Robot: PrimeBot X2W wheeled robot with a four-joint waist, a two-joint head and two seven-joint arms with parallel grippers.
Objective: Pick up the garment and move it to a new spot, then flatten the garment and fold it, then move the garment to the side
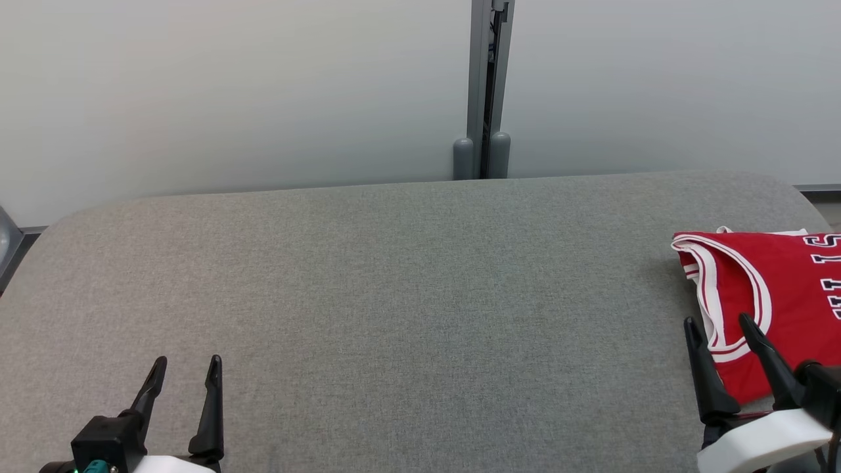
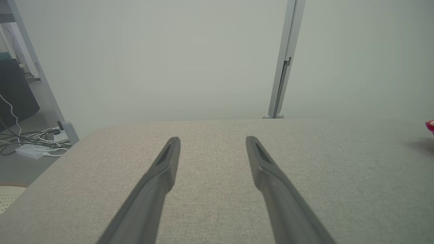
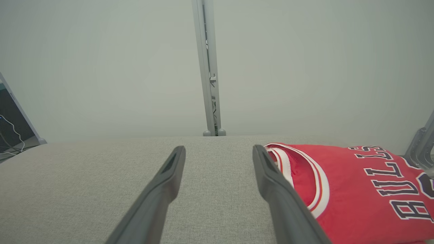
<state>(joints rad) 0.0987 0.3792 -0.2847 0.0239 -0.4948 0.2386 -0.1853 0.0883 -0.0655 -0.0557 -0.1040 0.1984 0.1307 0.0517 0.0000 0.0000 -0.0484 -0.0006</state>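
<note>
The garment is a red sleeveless jersey with white trim and dark lettering, lying folded flat at the right edge of the grey table. In the right wrist view the garment fills the lower right. My right gripper stands open above the jersey's near left edge, with nothing between its fingers; its right finger overlaps the jersey's neckline trim. My left gripper is open at the lower left over bare fabric, far from the jersey. A sliver of the garment shows at the right edge of the left wrist view.
A pale wall with a grey vertical post rises behind the table. Cables and a white box lie on the floor beyond the table's left end. A grey metal frame stands past the jersey on the right.
</note>
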